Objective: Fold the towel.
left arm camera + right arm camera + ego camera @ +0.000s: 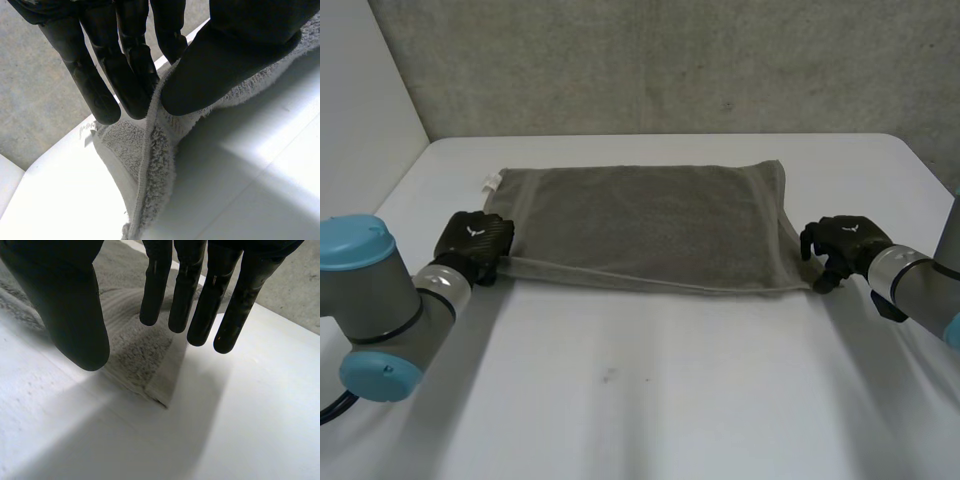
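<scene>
A grey towel (650, 225) lies flat on the white table (650, 400), unfolded, with its long edges running left to right. My left hand (472, 243) is at the near left corner. In the left wrist view its fingers (125, 75) and thumb pinch the towel's edge (150, 165), which lifts slightly off the table. My right hand (842, 240) hovers just off the near right corner. Seen from the right wrist, its fingers (205, 300) are straight and apart from the thumb, and the towel corner (140, 355) lies loose on the table beneath them.
A small white tag (492, 183) sticks out at the towel's far left corner. A grey wall (670, 60) rises behind the table's far edge. Bare tabletop stretches in front of the towel, between both arms.
</scene>
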Controlling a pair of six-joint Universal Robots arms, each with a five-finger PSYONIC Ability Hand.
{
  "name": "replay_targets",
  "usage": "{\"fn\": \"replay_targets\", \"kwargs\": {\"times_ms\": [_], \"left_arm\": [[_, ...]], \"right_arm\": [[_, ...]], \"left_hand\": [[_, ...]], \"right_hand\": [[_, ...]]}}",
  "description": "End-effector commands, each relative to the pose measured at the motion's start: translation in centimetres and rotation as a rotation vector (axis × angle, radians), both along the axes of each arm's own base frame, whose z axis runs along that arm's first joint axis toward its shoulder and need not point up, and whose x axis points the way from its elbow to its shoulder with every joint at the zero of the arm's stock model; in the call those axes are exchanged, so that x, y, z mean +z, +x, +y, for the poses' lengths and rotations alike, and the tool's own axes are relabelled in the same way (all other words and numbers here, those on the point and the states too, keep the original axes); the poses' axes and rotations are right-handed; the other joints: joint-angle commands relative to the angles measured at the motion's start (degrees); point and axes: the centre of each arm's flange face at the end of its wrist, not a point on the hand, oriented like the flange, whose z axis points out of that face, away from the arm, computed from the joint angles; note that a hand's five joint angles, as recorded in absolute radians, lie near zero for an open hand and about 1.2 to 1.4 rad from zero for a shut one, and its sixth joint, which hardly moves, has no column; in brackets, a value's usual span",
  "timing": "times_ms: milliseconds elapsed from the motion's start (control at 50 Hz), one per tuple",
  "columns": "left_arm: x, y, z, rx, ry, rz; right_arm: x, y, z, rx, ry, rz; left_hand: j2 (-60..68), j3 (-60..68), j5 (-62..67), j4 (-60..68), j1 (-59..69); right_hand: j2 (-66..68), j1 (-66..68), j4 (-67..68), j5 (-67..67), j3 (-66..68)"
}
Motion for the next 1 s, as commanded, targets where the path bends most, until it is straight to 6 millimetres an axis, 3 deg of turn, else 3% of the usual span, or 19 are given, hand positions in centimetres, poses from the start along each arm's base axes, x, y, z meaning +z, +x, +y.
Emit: {"fn": "replay_targets", "kwargs": {"times_ms": [20,260,500,600,640,660,680,760,800,860,1000], "left_arm": [[0.1,0.1,-0.1,0.003,-0.005,0.002],[-0.1,0.1,-0.1,0.003,-0.002,0.002],[-0.1,0.4,-0.3,0.012,-0.002,0.001],[-0.1,0.4,-0.3,0.01,-0.002,0.002],[-0.1,0.4,-0.3,0.01,-0.002,0.002],[-0.1,0.4,-0.3,0.012,-0.002,0.001],[-0.1,0.4,-0.3,0.012,-0.002,0.001],[-0.1,0.4,-0.3,0.012,-0.002,0.001],[-0.1,0.4,-0.2,0.01,0.0,0.001],[0.0,0.3,-0.2,0.009,-0.002,0.001],[0.0,0.2,-0.1,0.007,-0.002,0.001]], "right_arm": [[-0.9,-0.2,0.0,0.02,-0.005,0.064],[-1.6,-0.1,-0.1,0.02,0.012,0.064],[-2.4,0.2,-0.7,0.032,0.009,0.059],[-3.3,0.5,-1.1,0.036,0.018,0.059],[-3.2,0.6,-1.6,0.033,0.007,0.049],[-3.2,0.6,-1.6,0.033,0.007,0.049],[-2.9,0.6,-1.9,0.029,-0.006,0.04],[-1.9,0.5,-2.4,0.006,-0.05,0.007],[0.2,0.3,-2.6,-0.017,-0.094,-0.04],[1.4,0.2,-2.2,-0.025,-0.109,-0.058],[2.4,0.2,-1.5,-0.019,-0.122,-0.057]], "left_hand": [[10.2,10.3,10.3,10.3,11.2],[10.2,10.3,10.3,10.3,11.2],[10.2,10.3,10.3,10.3,11.2],[10.2,10.3,10.3,10.3,11.2],[10.2,10.3,10.3,10.3,11.2],[10.2,10.3,10.3,10.3,11.2],[10.2,10.3,10.3,10.3,11.2],[10.2,10.3,10.3,10.3,11.2],[10.2,10.3,10.3,10.3,11.2],[10.2,10.3,10.3,10.3,11.2],[10.2,10.3,10.3,10.3,11.2]], "right_hand": [[2.9,8.3,4.3,4.0,3.9],[-3.6,1.7,-2.2,-2.5,-2.7],[0.2,5.6,1.6,1.3,1.2],[6.3,11.7,7.7,7.4,7.2],[26.5,31.9,27.9,27.6,27.4],[26.6,32.0,28.1,27.7,27.6],[38.9,44.3,40.3,40.0,39.8],[39.0,44.4,40.4,40.1,40.0],[39.0,44.4,40.4,40.1,40.0],[39.0,44.4,40.4,40.1,40.0],[39.0,44.4,40.4,40.1,40.0]]}}
